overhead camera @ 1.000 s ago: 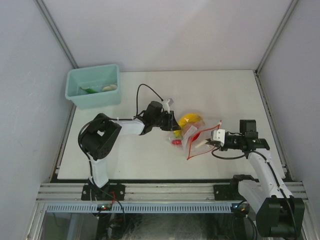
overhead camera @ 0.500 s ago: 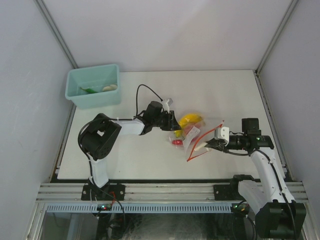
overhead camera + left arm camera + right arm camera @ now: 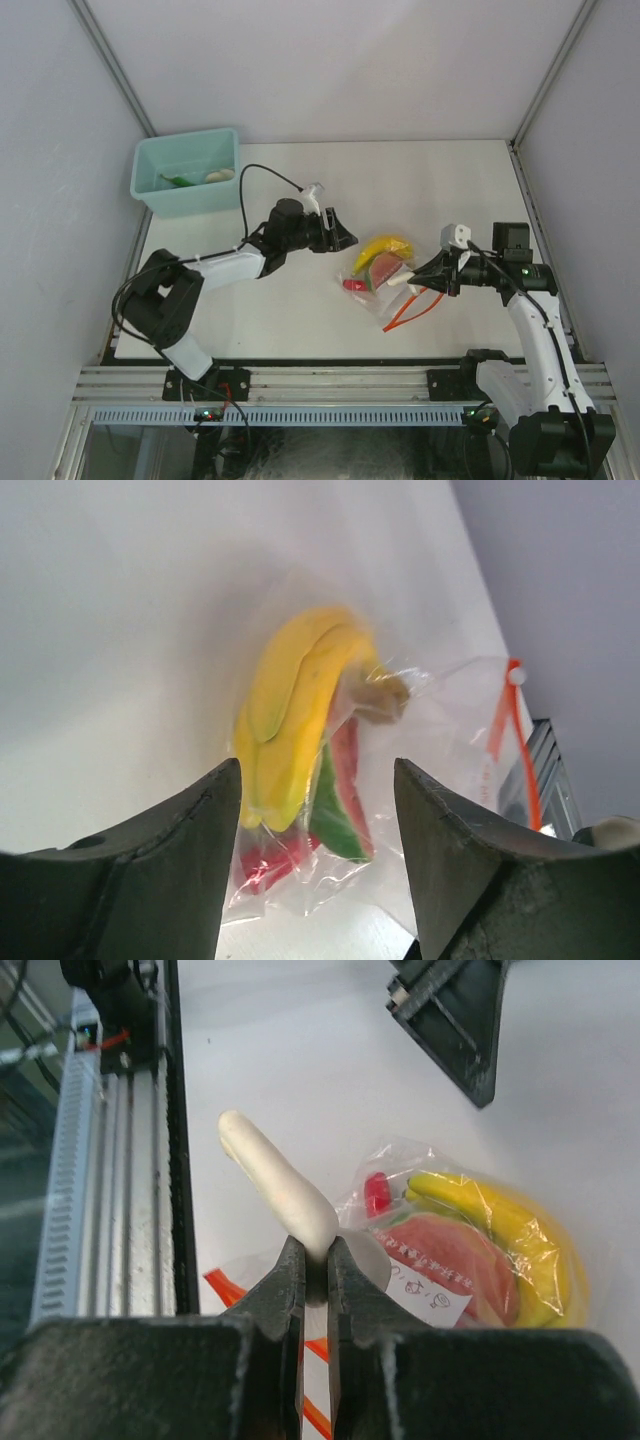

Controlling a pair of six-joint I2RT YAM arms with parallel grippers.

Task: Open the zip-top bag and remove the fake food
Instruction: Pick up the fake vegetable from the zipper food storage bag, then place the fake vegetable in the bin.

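Observation:
The zip-top bag (image 3: 392,290) lies right of the table's middle, its red-orange zip strip (image 3: 408,312) toward the near side. Inside it are a yellow banana (image 3: 383,246), a red-and-green piece (image 3: 383,270) and a small red piece (image 3: 352,284). My right gripper (image 3: 428,278) is shut on a whitish elongated piece (image 3: 275,1185) and holds it high above the bag's mouth. In the right wrist view the bag's white label (image 3: 432,1295) shows beside my right gripper (image 3: 315,1260). My left gripper (image 3: 338,233) is open and empty, left of the bag; in its wrist view (image 3: 318,772) the banana (image 3: 295,705) lies ahead.
A teal bin (image 3: 187,195) stands at the back left with a green piece (image 3: 178,181) and a whitish piece (image 3: 219,175) in it. The metal rail (image 3: 330,385) runs along the near edge. Grey walls close in the table on three sides.

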